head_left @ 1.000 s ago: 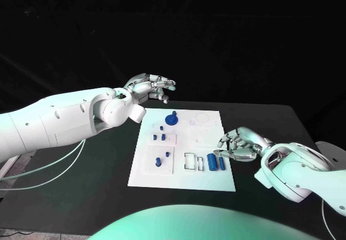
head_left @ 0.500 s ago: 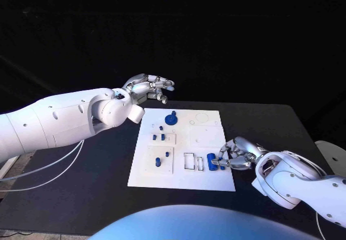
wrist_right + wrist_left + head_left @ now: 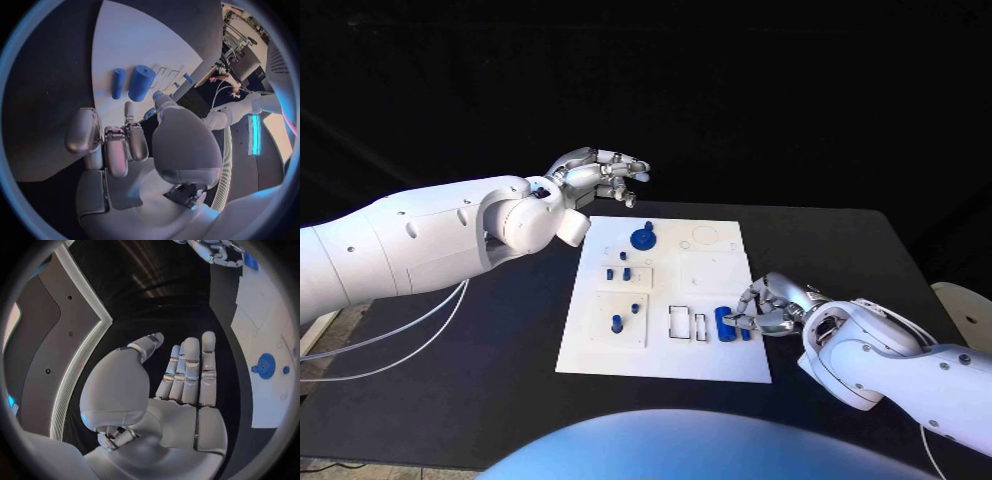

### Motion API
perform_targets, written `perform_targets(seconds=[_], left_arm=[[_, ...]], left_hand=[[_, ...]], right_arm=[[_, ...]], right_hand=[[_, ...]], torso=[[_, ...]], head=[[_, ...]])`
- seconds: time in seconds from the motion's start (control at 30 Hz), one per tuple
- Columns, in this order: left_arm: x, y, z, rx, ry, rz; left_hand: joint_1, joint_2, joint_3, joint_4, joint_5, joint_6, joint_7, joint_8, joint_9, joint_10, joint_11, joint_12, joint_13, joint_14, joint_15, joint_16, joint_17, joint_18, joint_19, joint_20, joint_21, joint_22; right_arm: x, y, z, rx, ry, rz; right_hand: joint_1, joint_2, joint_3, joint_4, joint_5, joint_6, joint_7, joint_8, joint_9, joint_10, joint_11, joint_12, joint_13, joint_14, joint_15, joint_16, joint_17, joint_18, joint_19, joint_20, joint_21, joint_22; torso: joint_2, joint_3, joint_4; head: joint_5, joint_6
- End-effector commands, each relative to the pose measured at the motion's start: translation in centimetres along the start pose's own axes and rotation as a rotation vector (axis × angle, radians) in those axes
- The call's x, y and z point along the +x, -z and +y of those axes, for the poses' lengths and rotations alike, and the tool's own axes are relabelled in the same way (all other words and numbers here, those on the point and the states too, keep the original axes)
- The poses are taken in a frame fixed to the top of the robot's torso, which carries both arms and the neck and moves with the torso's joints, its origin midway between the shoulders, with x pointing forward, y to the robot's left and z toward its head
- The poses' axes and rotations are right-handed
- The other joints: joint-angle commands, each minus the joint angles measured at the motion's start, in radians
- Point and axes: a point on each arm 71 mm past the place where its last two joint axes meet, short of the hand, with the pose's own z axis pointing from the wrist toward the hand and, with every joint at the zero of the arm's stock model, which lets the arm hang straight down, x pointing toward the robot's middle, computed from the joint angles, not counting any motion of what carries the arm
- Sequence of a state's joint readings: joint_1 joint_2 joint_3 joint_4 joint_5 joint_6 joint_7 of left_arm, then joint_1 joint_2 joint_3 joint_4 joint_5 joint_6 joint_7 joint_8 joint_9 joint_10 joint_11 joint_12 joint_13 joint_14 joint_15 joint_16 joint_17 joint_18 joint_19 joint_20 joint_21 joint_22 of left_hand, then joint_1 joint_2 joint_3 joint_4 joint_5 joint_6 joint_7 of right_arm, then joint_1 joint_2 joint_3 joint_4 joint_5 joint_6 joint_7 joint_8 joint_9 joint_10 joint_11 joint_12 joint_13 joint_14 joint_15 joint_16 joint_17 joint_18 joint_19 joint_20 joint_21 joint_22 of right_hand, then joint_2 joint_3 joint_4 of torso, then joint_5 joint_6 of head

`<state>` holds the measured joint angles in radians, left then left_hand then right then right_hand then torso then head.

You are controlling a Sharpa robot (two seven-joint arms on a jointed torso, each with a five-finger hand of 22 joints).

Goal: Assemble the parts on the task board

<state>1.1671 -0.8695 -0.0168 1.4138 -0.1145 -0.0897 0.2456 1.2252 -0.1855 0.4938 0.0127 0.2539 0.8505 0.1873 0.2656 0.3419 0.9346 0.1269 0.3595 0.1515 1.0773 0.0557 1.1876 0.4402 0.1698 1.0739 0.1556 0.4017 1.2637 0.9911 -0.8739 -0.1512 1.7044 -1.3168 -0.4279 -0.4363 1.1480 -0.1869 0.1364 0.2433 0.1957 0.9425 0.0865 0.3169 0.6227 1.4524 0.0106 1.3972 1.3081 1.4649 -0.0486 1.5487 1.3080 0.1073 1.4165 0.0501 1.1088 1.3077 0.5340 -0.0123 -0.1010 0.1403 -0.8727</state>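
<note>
- Reaching: right hand (image 3: pixel 772 309) is low over the near right part of the board (image 3: pixel 711 272), fingers curled in around nothing that I can see, just beside the two loose parts there.
- The parts: a thick blue cylinder (image 3: pixel 140 82) and a thinner blue peg (image 3: pixel 117 83) lie side by side on the board, flat, close together but apart. In the head view the cylinder (image 3: pixel 724 322) sits just right of two empty rectangular slots (image 3: pixel 688 322).
- Contact not confirmed. From the wrist the fingertips (image 3: pixel 129 109) stop short of both parts; from the head the hand overlaps the peg, so I cannot tell if it touches.
- Left hand (image 3: pixel 599 174) is raised beyond the board's far left corner, well apart from the parts; the left wrist view shows fingers straight and together, thumb out, holding nothing.
- Other blue parts are already standing in the board: a round knob (image 3: pixel 643 238) at the far side, small pegs (image 3: pixel 620 272) mid-left.
- Judgement, step in hand: pick one loose part, probably the cylinder.
- To do it well: open the fingers before descending, straddle one part only, pinch across its width, lift straight up so the neighbour is not rolled away.
- Risk: round parts roll on the smooth plate; a sideways nudge could send either off towards the desk (image 3: pixel 862 250).
</note>
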Motion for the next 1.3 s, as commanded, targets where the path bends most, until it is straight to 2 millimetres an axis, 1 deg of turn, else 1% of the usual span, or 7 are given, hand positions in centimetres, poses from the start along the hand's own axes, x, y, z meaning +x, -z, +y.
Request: perform_targets(seconds=[0.03,0.1,0.23,0.47,0.97,1.13,1.3], left_arm=[[0.2,0.0,-0.1,0.007,0.002,0.016],[0.2,0.0,-0.1,0.007,0.002,0.015],[0.2,0.0,-0.1,0.006,0.003,0.017],[0.1,0.0,-0.1,0.005,0.002,0.015],[0.1,0.1,-0.1,0.002,0.002,0.015],[0.0,0.1,-0.1,0.002,0.002,0.015],[0.0,0.1,-0.1,0.002,0.001,0.015]], left_hand=[[0.0,0.006,-0.004,0.0,0.002,-0.006,-0.002,0.003,0.0,-0.009,0.003,0.004,0.001,-0.01,0.001,0.006,-0.001,0.009,0.006,0.002,-0.007,-0.001],[0.0,0.006,-0.004,0.0,0.002,-0.006,-0.002,0.003,0.0,-0.009,0.003,0.004,0.001,-0.01,0.001,0.006,-0.001,0.009,0.006,0.002,-0.007,-0.001],[0.0,0.006,-0.004,0.0,0.002,-0.006,-0.002,0.003,0.0,-0.009,0.003,0.004,0.001,-0.01,0.001,0.006,-0.001,0.009,0.006,0.002,-0.007,-0.001],[0.0,0.006,-0.004,0.0,0.002,-0.006,-0.002,0.003,0.0,-0.009,0.003,0.004,0.001,-0.01,0.001,0.006,-0.001,0.009,0.006,0.002,-0.007,-0.001],[0.0,0.006,-0.004,0.0,0.002,-0.006,-0.002,0.003,0.0,-0.009,0.003,0.004,0.001,-0.01,0.001,0.006,-0.001,0.009,0.006,0.002,-0.007,-0.001],[0.0,0.006,-0.004,0.0,0.002,-0.006,-0.002,0.003,0.0,-0.009,0.003,0.004,0.001,-0.01,0.001,0.006,-0.001,0.009,0.006,0.002,-0.007,-0.001],[0.0,0.006,-0.004,0.0,0.002,-0.006,-0.002,0.003,0.0,-0.009,0.003,0.004,0.001,-0.01,0.001,0.006,-0.001,0.009,0.006,0.002,-0.007,-0.001]], right_arm=[[0.3,-0.3,0.1,0.013,0.036,0.007],[0.5,-0.4,0.2,0.012,0.037,0.013],[0.8,-0.7,0.5,0.011,0.04,0.022],[1.4,-1.0,0.6,0.015,0.053,0.048],[2.9,-1.2,0.6,0.03,0.102,0.121],[3.2,-1.2,0.7,0.03,0.102,0.127],[3.0,-1.2,0.8,0.026,0.068,0.087]], right_hand=[[0.017,0.002,-0.02,0.013,0.005,0.01,-0.001,-0.005,0.005,0.011,0.0,0.019,0.106,0.088,-0.007,0.005,0.169,-0.015,0.009,0.002,0.002,0.085],[0.024,0.002,-0.032,0.025,0.007,0.012,-0.001,-0.006,0.008,0.015,-0.001,0.025,0.111,0.089,-0.007,0.005,0.173,-0.015,0.009,0.002,0.003,0.086],[0.03,0.004,-0.04,0.034,0.008,0.014,-0.002,-0.006,0.01,0.017,-0.001,0.028,0.115,0.089,-0.007,0.006,0.176,-0.015,0.009,0.002,0.002,0.087],[0.036,0.005,-0.045,0.038,0.008,0.017,-0.002,-0.005,0.012,0.018,-0.002,0.03,0.117,0.09,-0.007,0.006,0.177,-0.015,0.009,0.001,0.002,0.087],[0.049,0.008,-0.055,0.044,0.004,0.028,-0.005,-0.002,0.018,0.019,-0.004,0.032,0.118,0.09,-0.009,0.006,0.178,-0.015,0.01,0.0,0.004,0.089],[0.053,0.016,-0.06,0.046,0.007,0.041,-0.009,0.003,0.023,0.023,-0.007,0.037,0.124,0.09,-0.011,0.007,0.18,-0.016,0.011,-0.001,0.007,0.091],[0.068,0.035,-0.055,0.044,0.034,0.064,-0.018,0.01,0.032,0.029,-0.015,0.046,0.132,0.092,-0.017,0.009,0.193,-0.017,0.014,-0.006,0.013,0.095]], torso=[[-0.002,0.0004,-0.0016],[-0.002,0.0004,-0.0021],[-0.001,0.0003,0.0],[-0.001,-0.0007,-0.0001],[0.0,0.0001,-0.0003],[-0.001,-0.0002,-0.0007],[-0.001,-0.0002,-0.0009]], head=[[0.003,0.0],[0.002,0.0],[0.002,0.0],[0.004,0.0],[0.008,0.0],[0.008,0.0],[0.01,0.0]])
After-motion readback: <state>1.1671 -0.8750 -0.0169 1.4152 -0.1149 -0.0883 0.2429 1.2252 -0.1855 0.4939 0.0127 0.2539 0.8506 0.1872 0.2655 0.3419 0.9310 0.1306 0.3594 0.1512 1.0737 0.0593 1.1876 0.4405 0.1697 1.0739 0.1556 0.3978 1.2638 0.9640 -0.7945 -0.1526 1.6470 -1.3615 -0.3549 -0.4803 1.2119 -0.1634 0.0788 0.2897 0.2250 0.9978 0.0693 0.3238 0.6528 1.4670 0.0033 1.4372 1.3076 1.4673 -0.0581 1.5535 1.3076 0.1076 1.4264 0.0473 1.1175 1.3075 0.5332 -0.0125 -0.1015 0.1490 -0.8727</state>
